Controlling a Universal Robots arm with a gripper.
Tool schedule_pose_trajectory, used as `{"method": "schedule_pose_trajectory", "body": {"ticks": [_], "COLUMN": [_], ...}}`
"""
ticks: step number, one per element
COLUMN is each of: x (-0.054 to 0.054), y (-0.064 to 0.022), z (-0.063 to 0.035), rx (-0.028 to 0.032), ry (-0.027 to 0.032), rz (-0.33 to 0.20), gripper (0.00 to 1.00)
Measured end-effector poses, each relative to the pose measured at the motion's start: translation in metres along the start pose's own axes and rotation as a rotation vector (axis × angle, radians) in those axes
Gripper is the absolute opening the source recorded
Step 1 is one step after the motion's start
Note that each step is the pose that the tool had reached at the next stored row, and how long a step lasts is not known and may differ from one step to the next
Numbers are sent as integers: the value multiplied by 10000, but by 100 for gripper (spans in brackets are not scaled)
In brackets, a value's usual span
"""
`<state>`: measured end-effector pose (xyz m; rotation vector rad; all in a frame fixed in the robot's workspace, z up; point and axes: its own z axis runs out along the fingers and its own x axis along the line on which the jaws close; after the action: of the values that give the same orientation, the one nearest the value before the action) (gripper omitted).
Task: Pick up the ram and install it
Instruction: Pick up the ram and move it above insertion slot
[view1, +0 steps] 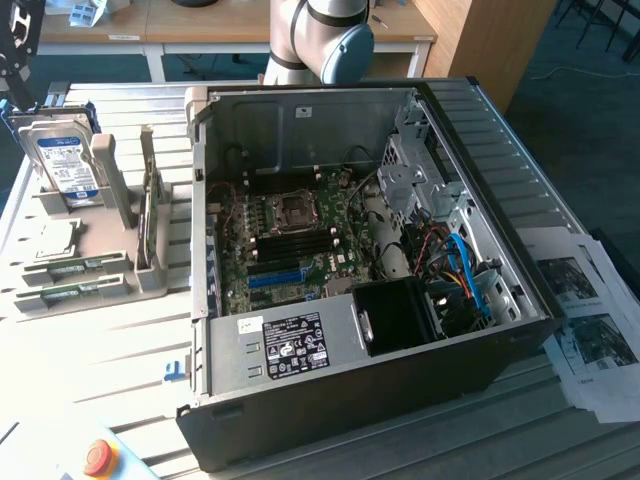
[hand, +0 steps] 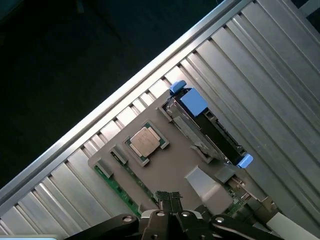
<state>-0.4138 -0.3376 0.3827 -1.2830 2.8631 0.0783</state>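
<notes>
Ram (view1: 72, 268): a green stick with a pale label is standing on its long edge in a slot along the front edge of the grey holder (view1: 115, 235) (hand: 170, 170). A second like stick (view1: 68, 295) is standing just beside it, on the holder's outermost step. In the wrist view a green edge (hand: 116, 185) of one such stick is showing along the holder's rim, though which of the two cannot be told. Gripper (hand: 169, 196): it is hanging over the holder, near that green edge and apart from it. Its fingers (hand: 162, 197) are pressing fully together and are gripping nothing. Processor (view1: 55, 238) (hand: 145, 141): it is sitting in a square pocket of the holder, just behind the ram slots. Hard drive (view1: 65, 165) (hand: 200, 127): it is standing upright at the holder's far end, in a blue-tabbed bracket. Computer case (view1: 500, 290): it is lying open just beside the holder, on the exterior view's right, and is showing the motherboard (view1: 290, 240) inside. Arm (view1: 320, 40): it is rising behind the case, well apart from the holder. Red stop button (view1: 97, 457): it is sitting on the ribbed metal table (view1: 100, 340), nearer the camera than the holder. Printed papers (view1: 590, 330): they are lying beyond the case, on the side away from the holder.
</notes>
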Motion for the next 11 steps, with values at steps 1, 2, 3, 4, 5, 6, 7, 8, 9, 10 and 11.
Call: {"method": "schedule_pose_trajectory", "body": {"ticks": [1,2,3,4,5,6,7,8,9,10,11], "x": [0,0,0,0,0,0,0,0,0,0,0], "y": [0,0,0,0,0,0,0,0,0,0,0], "z": [0,0,0,0,0,0,0,0,0,0,0], "rx": [-2,-6,-9,-11,-15,-17,-21,-23,-27,-30,-33], "ry": [5,12,17,22,28,34,39,45,50,55,60], "rz": [-124,-258,-382,-506,-628,-753,-876,-1000,-1131,-1252,-1375], "gripper": [10,10,10,10,10,10,10,10,10,10,10]}}
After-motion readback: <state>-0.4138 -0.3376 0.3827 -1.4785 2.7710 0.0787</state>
